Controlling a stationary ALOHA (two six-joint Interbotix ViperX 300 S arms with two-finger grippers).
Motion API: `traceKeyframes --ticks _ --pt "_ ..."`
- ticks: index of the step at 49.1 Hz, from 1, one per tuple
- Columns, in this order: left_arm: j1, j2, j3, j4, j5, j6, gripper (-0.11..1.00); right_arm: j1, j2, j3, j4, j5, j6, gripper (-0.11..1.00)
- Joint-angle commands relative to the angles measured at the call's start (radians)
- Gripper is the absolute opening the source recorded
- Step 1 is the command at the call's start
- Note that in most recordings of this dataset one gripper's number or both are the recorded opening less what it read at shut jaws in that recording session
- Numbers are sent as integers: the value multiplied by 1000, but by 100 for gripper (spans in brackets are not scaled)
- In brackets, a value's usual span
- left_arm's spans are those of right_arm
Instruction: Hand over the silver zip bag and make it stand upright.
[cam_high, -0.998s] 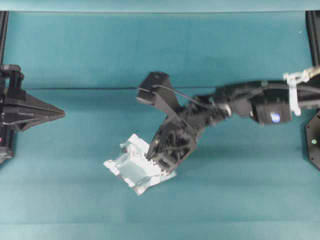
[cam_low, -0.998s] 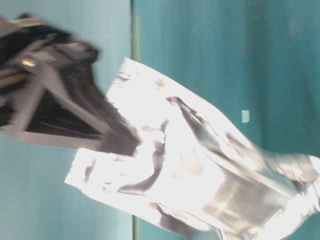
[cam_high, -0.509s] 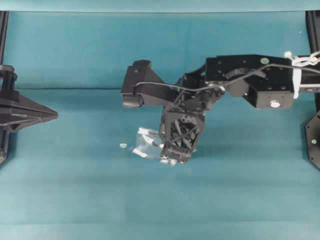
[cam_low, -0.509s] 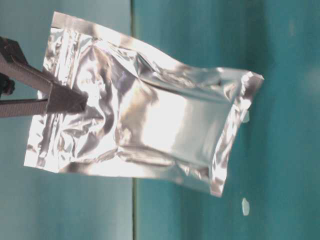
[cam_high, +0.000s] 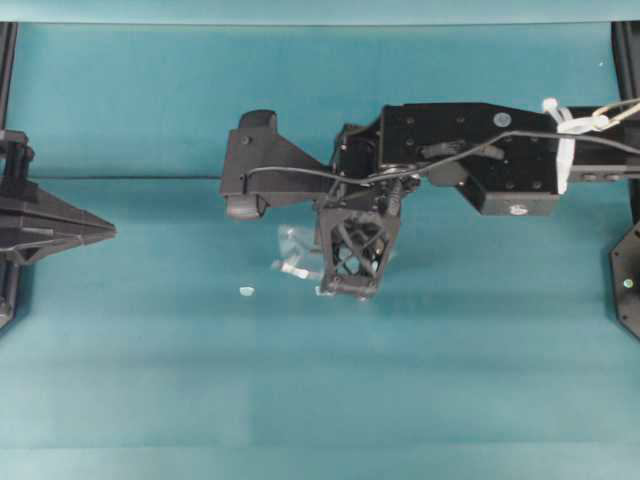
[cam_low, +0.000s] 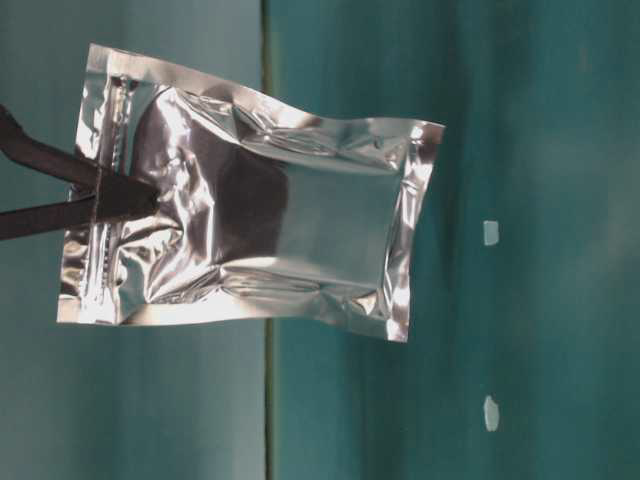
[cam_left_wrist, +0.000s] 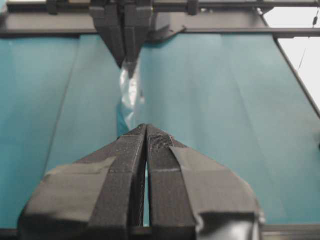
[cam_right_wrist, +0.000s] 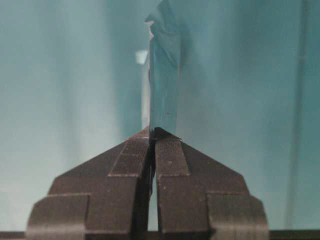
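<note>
The silver zip bag is off the teal cloth, held by my right gripper, which is shut on its zip-strip edge. In the table-level view the crinkled bag shows broadside, with the fingertips pinching the zip strip. The right wrist view has the bag edge-on, rising from my right gripper. My left gripper waits at the far left, shut and empty. From the left wrist view, the left gripper points at the bag, well short of it.
Small white scraps lie on the cloth below the bag; two scraps show in the table-level view. A seam crosses the cloth. Black frame posts stand at the left and right edges.
My right gripper has kept the bag off the cloth and turned it from flat to hanging edge-on, moving toward the back. The left gripper has barely moved.
</note>
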Motion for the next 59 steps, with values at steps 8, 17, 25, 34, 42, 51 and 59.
traceKeyframes --ticks 8,17,25,34,42,51,59 --pt "0 5 -18 2 -5 0 -1 17 11 -20 -21 6 -55 1" --pt "-2 5 -18 2 -5 0 -1 25 28 -15 -26 9 -61 1" --pt "0 8 -18 2 -5 0 -1 31 38 -14 -26 11 -74 1" --pt "-2 9 -17 2 -5 0 -1 38 44 -18 -26 11 -91 1" --pt "0 11 -17 2 -5 -6 -1 40 49 -18 -26 6 -95 1" --pt "8 25 -14 2 -3 -17 -1 41 60 -21 -26 3 -95 1" --pt "18 61 -9 2 -3 -55 0 46 64 -21 -26 -9 -98 1"
